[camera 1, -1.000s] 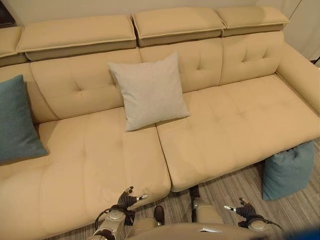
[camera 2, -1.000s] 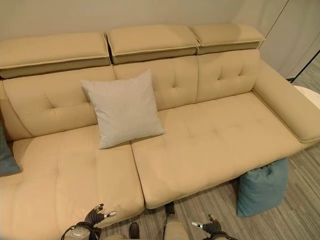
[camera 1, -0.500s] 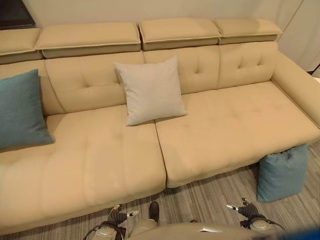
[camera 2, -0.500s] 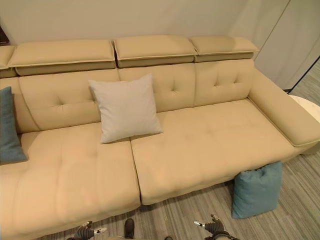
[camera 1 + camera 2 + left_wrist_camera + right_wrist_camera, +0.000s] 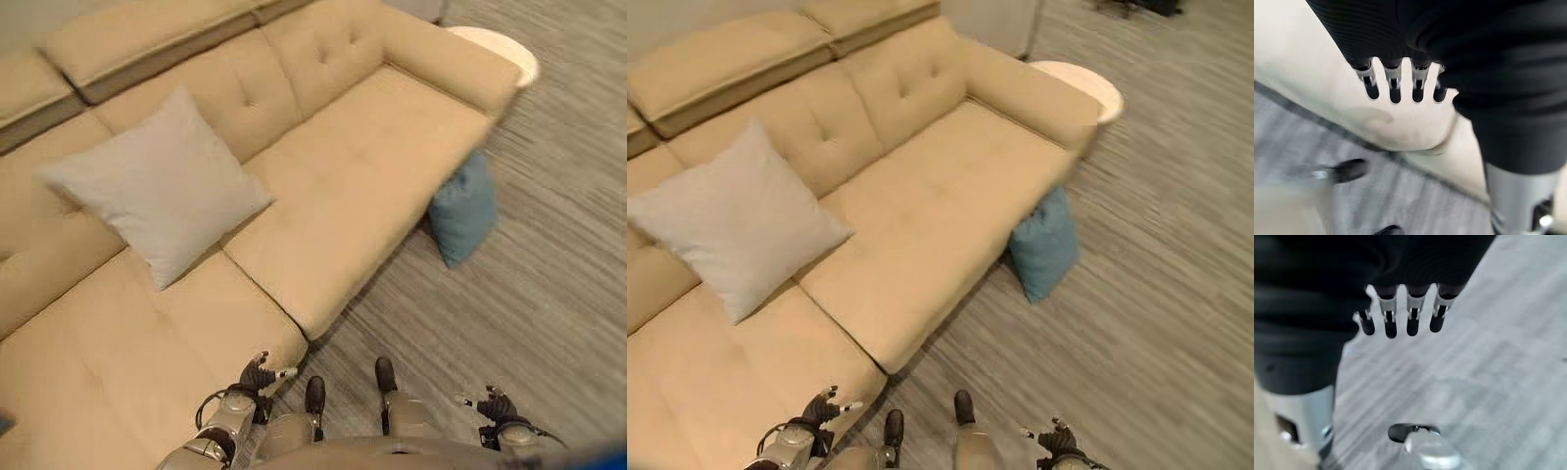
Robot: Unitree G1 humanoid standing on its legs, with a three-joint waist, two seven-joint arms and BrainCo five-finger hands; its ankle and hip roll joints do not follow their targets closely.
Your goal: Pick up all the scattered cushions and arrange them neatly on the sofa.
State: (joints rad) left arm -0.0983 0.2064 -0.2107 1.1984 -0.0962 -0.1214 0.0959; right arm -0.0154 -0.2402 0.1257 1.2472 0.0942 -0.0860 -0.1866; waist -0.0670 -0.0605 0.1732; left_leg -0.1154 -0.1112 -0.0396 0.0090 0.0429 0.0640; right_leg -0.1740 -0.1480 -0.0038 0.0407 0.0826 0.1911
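- Left hand (image 5: 257, 377) and right hand (image 5: 497, 406) hang low with relaxed fingers, holding nothing, free for a pickup.
- Teal cushion (image 5: 462, 209) leans on the floor (image 5: 549, 255) against the sofa (image 5: 362, 176) front, awaiting collection.
- Grey cushion (image 5: 157, 196) rests propped against the backrest.

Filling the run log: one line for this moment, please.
teal cushion: on floor against sofa | grey cushion: on sofa | hands: empty
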